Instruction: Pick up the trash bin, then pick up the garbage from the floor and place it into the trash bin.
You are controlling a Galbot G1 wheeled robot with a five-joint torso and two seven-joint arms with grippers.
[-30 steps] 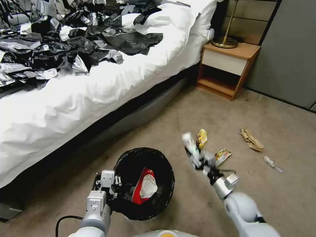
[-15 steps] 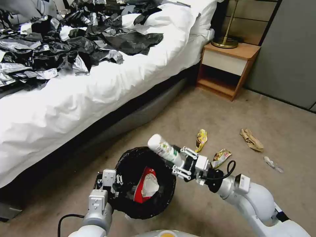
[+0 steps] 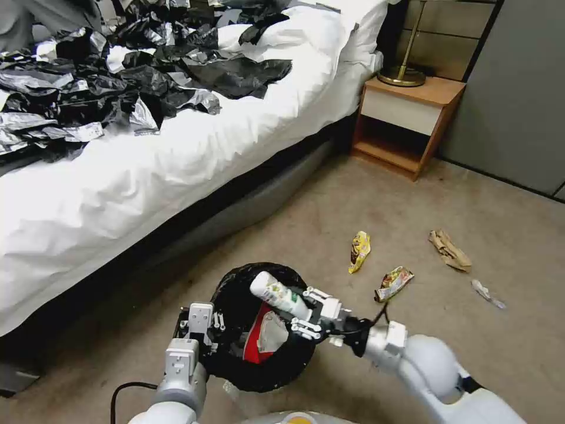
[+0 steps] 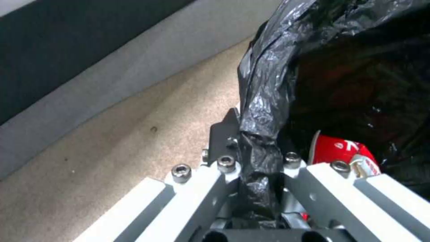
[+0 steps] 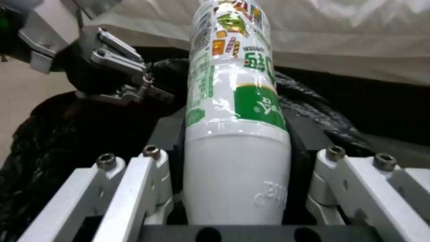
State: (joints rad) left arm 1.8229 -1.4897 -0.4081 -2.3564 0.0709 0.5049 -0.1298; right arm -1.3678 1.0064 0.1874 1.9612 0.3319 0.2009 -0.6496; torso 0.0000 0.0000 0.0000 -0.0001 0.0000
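The round white plastic trash bin (image 3: pixel 259 377), mostly hidden under its crinkly black liner, sits at 6 o'clock. The left gripper (image 3: pixel 213 331) is clamped on its rim at 9 o'clock. The right gripper (image 3: pixel 307 311) holds the small white green-labelled bottle (image 3: pixel 278 294) over the opening. A red-white wrapper (image 3: pixel 263 335) lies inside, partly covered.
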